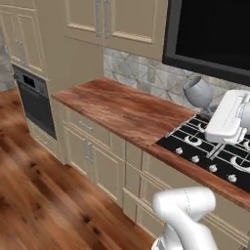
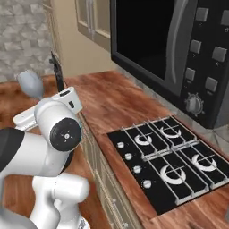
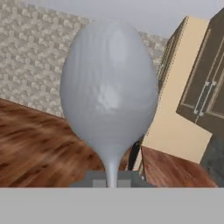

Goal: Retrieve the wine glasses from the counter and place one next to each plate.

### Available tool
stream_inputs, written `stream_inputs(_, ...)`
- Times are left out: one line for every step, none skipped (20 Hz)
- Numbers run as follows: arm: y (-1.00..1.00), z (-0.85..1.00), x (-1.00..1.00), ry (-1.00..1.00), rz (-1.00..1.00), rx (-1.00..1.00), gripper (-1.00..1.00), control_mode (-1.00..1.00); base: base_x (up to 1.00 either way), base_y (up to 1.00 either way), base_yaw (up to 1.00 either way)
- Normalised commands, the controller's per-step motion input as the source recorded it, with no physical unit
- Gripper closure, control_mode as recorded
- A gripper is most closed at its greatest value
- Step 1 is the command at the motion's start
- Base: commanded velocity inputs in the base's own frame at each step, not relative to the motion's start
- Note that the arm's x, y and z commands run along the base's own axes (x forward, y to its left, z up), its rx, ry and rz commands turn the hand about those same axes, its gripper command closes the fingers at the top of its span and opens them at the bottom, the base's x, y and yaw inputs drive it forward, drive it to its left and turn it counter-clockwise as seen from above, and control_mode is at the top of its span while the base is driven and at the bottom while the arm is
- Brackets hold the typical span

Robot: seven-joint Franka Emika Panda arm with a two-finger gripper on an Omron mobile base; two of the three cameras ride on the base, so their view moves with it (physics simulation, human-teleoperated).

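One wine glass (image 3: 109, 100), a blue-grey goblet, is held up in the air by its thin stem. My gripper (image 3: 112, 180) is shut on the stem just under the bowl. In the left base view the bowl (image 1: 197, 93) tilts up beside my white hand (image 1: 227, 117), above the left edge of the cooktop. From the right base view the bowl (image 2: 30, 83) pokes out past my arm, over the floor side. The reddish-brown counter (image 1: 117, 110) lies bare below. The second glass and both plates are out of view.
A black gas cooktop (image 2: 165, 156) with several burners is set into the counter. A dark microwave (image 2: 170, 49) hangs above it. A built-in oven (image 1: 34, 100) stands at the left end, and wood floor (image 1: 39, 195) spreads in front of the beige cabinets.
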Motion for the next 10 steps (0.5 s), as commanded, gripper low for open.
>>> stream_inputs(0.0,0.0,0.0,0.0,0.0,0.0,1.0,1.0,-0.07,0.26,0.63)
stream_inputs(0.0,0.0,0.0,0.0,0.0,0.0,1.0,1.0,-0.14,0.32,0.63)
stream_inputs(0.0,0.0,0.0,0.0,0.0,0.0,1.0,1.0,-0.22,0.39,0.63)
stream_inputs(0.0,0.0,0.0,0.0,0.0,0.0,1.0,1.0,-0.28,0.43,0.64)
stream_inputs(0.0,0.0,0.0,0.0,0.0,0.0,1.0,1.0,-0.49,0.34,0.65)
stream_inputs(0.0,0.0,0.0,0.0,0.0,0.0,1.0,1.0,-0.67,0.11,0.65)
stream_inputs(0.0,0.0,0.0,0.0,0.0,0.0,1.0,1.0,-0.89,0.0,0.62)
stream_inputs(0.0,0.0,0.0,0.0,0.0,0.0,1.0,1.0,-1.0,-0.39,0.56)
stream_inputs(0.0,0.0,0.0,0.0,0.0,0.0,1.0,1.0,-1.0,-0.74,0.45)
stream_inputs(0.0,0.0,0.0,0.0,0.0,0.0,1.0,1.0,-1.0,-0.71,0.3)
